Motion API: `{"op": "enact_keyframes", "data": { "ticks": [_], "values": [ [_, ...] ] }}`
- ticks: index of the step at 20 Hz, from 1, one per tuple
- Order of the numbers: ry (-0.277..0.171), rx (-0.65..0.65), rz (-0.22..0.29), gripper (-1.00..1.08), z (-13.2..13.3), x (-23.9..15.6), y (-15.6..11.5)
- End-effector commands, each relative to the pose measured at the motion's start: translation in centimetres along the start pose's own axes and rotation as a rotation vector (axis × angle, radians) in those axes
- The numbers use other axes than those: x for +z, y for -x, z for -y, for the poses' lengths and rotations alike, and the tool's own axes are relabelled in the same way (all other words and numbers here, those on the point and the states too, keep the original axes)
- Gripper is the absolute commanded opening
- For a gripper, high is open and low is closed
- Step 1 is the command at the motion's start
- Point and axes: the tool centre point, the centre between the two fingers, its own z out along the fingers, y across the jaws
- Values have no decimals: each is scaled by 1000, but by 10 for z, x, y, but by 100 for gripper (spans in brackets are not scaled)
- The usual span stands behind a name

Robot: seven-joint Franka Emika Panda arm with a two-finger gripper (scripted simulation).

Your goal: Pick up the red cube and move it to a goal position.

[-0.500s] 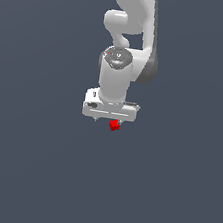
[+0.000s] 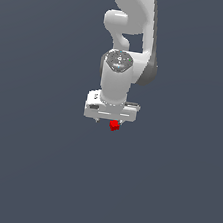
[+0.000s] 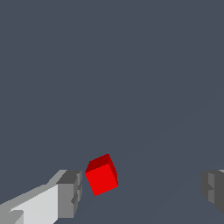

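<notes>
Grey surface lies bare under the white arm, whose pincer hangs spread and released around the red cube, nearer one finger, so grasping, lifting and carrying remain.

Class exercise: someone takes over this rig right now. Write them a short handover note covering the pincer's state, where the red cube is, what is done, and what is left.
Pincer: open, with the fingers spread wide and nothing held.
Red cube: lies between the fingers, much nearer one than the other, with no visible contact. In the exterior view it shows just under the pincer, slightly toward that view's right.
Done: the pincer is lined up around the cube.
Left: centre on the cube if needed, close, lift, then carry it to the goal. No goal marker appears in either view.
</notes>
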Motion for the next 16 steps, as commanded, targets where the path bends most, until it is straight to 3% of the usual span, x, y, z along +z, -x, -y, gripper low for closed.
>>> {"op": "enact_keyframes", "data": {
  "ticks": [1, 16],
  "values": [
    [-1, -28, -1, 100, 4, 9, 4],
    [-12, -316, -23, 100, 32, 101, 48]
  ]
}}
